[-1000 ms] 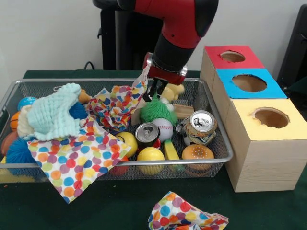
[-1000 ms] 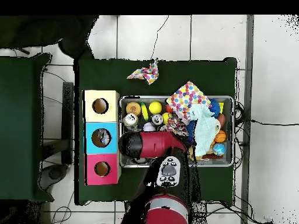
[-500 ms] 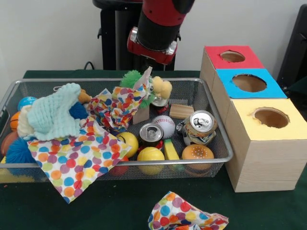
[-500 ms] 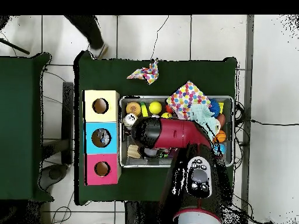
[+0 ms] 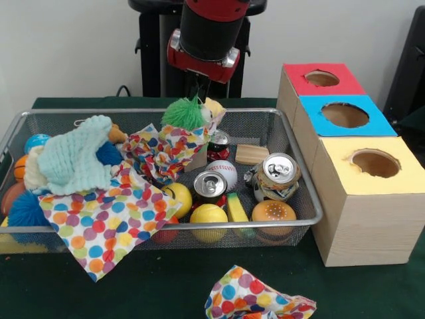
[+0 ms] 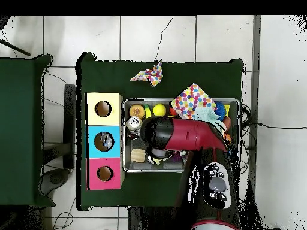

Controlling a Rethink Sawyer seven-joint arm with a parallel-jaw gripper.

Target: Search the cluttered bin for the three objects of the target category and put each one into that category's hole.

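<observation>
Green fuzzy ball (image 5: 184, 113): up off the bin's clutter now, hanging upper middle of the front view, above the spotted cloth (image 5: 163, 151).
Pincer (image 5: 197, 95): risen with it; seems to have hold of the ball, though its tips are hidden.
Bin (image 5: 302, 188): a red can (image 5: 218, 145) now uncovered.
Boxes: blue-topped hole (image 5: 344, 115) well apart, right; carry pending.

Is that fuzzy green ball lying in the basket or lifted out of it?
Lifted. The green ball hangs under the gripper, above the basket's far rim.
</observation>
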